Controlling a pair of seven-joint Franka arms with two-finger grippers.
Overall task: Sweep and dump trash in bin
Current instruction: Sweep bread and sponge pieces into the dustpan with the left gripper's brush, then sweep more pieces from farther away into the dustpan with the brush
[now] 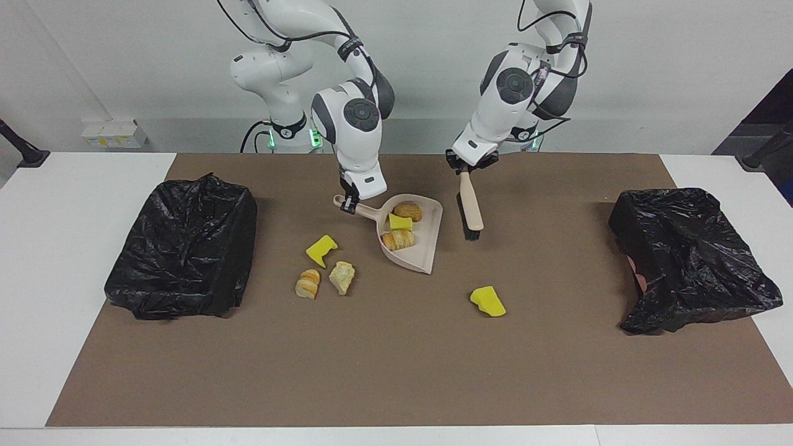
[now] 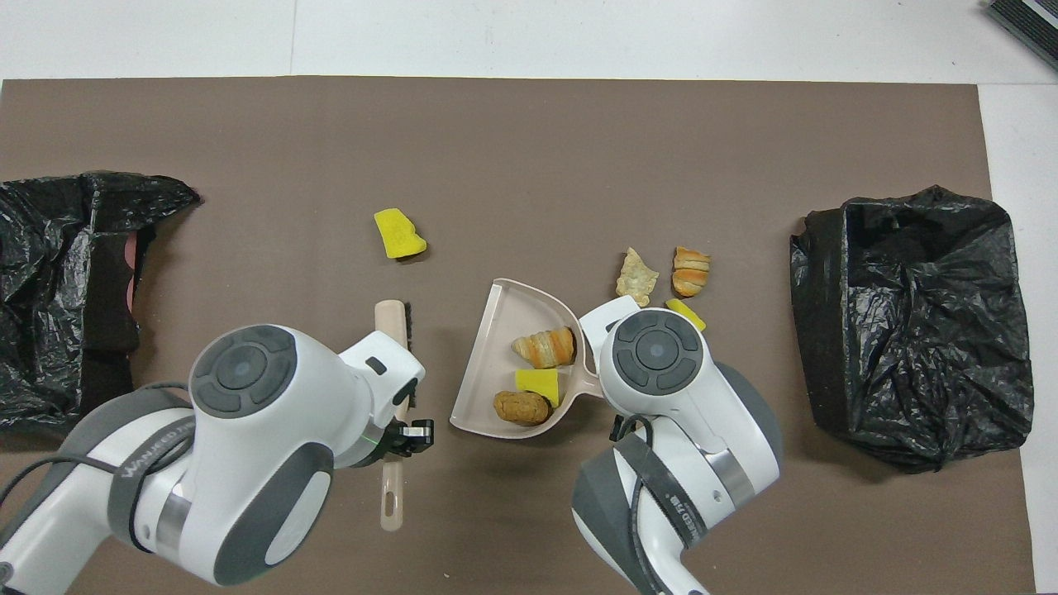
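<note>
My right gripper (image 1: 350,203) is shut on the handle of the beige dustpan (image 1: 427,248), and its wrist hides the grip in the overhead view. In the dustpan (image 2: 496,330) lie three pieces of trash: a brown roll (image 1: 407,212), a yellow sponge chunk (image 1: 400,222) and a striped croissant piece (image 1: 398,239). My left gripper (image 1: 469,166) is shut on the handle of the brush (image 1: 472,207), which hangs slanted beside the pan toward the left arm's end. Loose trash on the mat: a yellow chunk (image 1: 321,248), a croissant piece (image 1: 308,283), a pale lump (image 1: 341,277) and another yellow chunk (image 1: 487,301).
A bin lined with a black bag (image 1: 183,248) stands at the right arm's end of the brown mat. A second black-bagged bin (image 1: 687,260) stands at the left arm's end. White table borders the mat (image 1: 396,371) on all sides but the arms' side.
</note>
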